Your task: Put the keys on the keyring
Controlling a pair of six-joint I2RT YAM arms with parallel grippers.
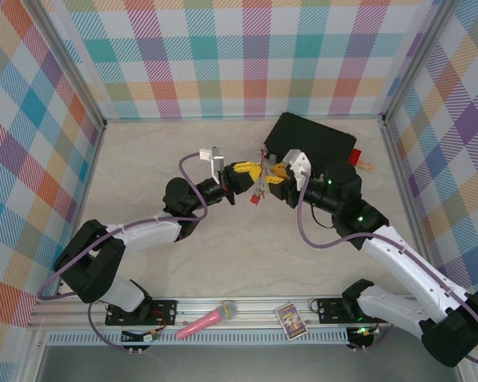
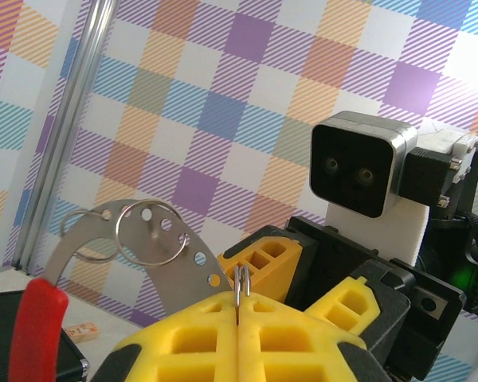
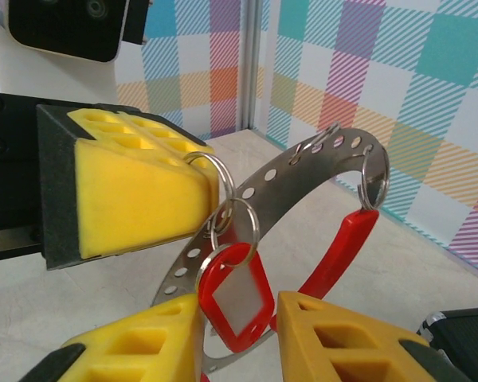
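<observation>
Gently now: our left gripper (image 2: 239,306), shut tight on a small ring (image 2: 240,286), steadies the keyring (image 3: 303,171); our right gripper (image 3: 239,326), part-closed around a key (image 3: 235,298) tag, should twist slowly.

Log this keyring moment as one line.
left gripper: shut on small metal split ring | right gripper: part-open around red plastic key tag | perforated grey metal keyring with red arc: aloft between grippers
</observation>
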